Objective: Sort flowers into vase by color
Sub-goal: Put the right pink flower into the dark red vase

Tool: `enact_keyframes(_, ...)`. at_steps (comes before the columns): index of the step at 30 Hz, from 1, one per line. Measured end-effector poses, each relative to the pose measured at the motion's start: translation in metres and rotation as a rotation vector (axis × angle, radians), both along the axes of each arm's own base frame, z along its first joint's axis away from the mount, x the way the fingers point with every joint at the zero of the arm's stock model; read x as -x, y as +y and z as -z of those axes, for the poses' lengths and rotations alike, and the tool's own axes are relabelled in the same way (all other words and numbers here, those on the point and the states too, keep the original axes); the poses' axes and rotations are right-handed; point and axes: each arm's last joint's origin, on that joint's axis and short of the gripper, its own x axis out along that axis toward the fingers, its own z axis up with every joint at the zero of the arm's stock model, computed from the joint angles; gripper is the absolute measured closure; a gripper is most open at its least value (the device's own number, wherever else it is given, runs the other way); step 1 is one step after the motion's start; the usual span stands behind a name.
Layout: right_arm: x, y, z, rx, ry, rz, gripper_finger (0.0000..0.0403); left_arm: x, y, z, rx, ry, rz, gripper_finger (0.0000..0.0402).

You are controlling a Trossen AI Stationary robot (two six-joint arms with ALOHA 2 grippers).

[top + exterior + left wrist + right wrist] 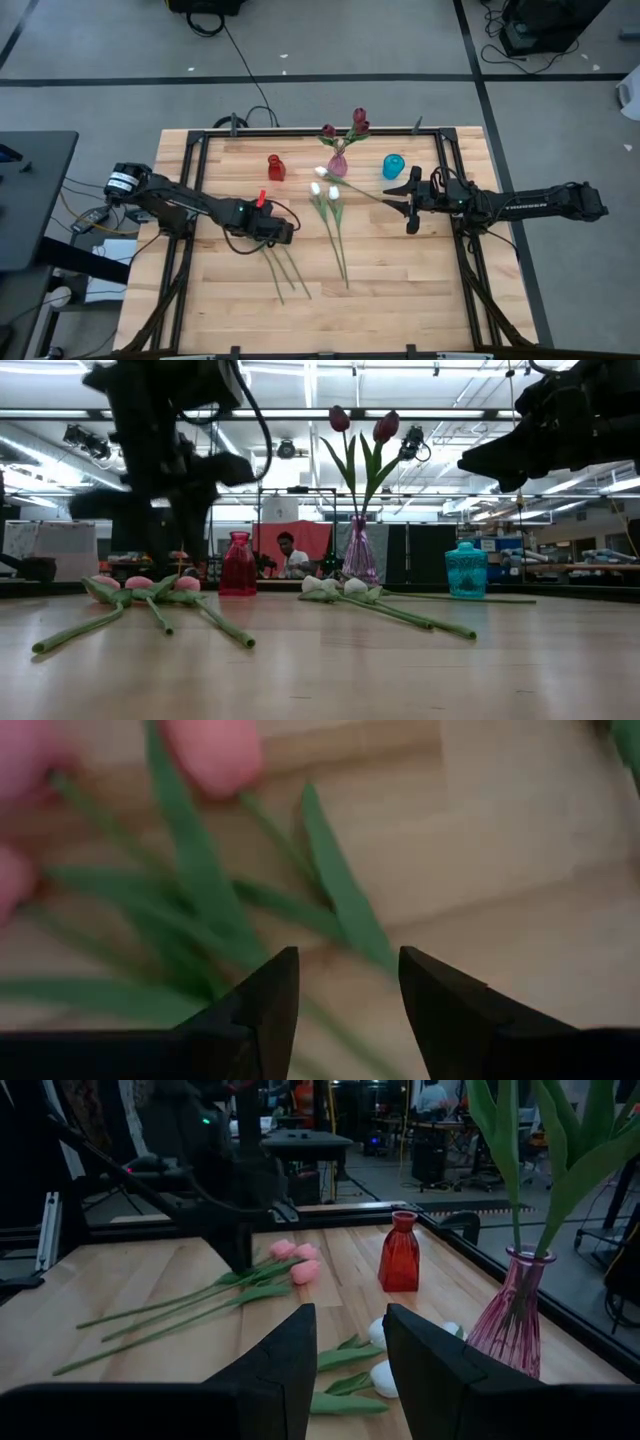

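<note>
Left of centre in the high view, your left tool (277, 232) hangs part-open over the pink artificial tulips (140, 583); stems (285, 272) run toward the frame bottom.

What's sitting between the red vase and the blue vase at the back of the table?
The pink vase holding dark red tulips stands between the red vase and blue vase, clearest in the high view.

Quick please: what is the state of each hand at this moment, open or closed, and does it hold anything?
Left hand: open, holding nothing, low over the pink tulips.
Right hand: open, empty, near the white tulips.
</note>
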Motion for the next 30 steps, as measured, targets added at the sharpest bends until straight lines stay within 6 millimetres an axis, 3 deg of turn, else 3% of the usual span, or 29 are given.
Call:
enact_keyframes(5,0.000,0.000,0.000,0.000,0.001,0.000,0.0270,-0.004,0.009,0.018,-0.007,-0.004,0.006,0.0224)
enact_keyframes(20,0.000,0.000,0.000,0.019,0.000,-0.002,0.0270,0.004,0.029,0.039,0.008,0.070,-0.026,0.0229)
enact_keyframes(30,0.000,0.000,0.000,0.018,0.005,-0.001,0.0270,0.002,0.040,0.037,0.033,0.096,0.041,0.0290)
